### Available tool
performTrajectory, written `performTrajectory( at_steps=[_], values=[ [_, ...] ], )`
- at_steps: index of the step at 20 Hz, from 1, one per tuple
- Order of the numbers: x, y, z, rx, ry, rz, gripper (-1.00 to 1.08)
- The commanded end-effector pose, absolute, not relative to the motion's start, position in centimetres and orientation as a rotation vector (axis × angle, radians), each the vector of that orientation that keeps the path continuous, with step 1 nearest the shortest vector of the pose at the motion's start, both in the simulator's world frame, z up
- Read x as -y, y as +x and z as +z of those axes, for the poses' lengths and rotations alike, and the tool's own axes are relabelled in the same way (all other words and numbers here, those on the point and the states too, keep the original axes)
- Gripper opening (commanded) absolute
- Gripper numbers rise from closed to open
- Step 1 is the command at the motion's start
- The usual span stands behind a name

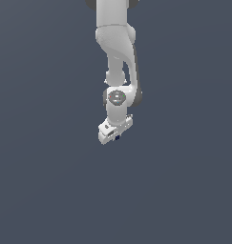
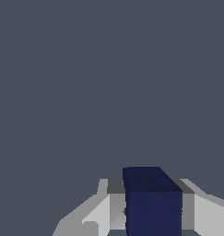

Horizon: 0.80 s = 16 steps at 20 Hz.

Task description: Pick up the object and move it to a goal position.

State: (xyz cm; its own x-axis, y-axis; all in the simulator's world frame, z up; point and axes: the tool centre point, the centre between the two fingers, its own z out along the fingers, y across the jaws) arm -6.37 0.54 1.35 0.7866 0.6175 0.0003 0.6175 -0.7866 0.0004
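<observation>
Wrist view: the navy object (image 2: 152, 200) sits between the gripper (image 2: 150, 216) fingers, gripped on both sides.
Exterior view: the object (image 1: 117, 137) shows just beneath the gripper (image 1: 114, 135).
Done: grasp, apparently.
Left: carrying to the goal, which isn't visible.

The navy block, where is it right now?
The navy block sits between the gripper fingers, seen at the arm's lower tip in the exterior view.
</observation>
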Motion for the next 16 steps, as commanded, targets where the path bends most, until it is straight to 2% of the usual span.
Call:
performTrajectory(
  at_steps=[1,9,16],
  values=[
    [-0.5,-6.4,1.3,-1.026,2.969,0.000,-1.00],
    [-0.5,-6.2,2.1,-1.026,2.969,0.001,-1.00],
    [-0.3,-5.5,5.7,-1.027,2.969,0.000,-1.00]
  ],
)
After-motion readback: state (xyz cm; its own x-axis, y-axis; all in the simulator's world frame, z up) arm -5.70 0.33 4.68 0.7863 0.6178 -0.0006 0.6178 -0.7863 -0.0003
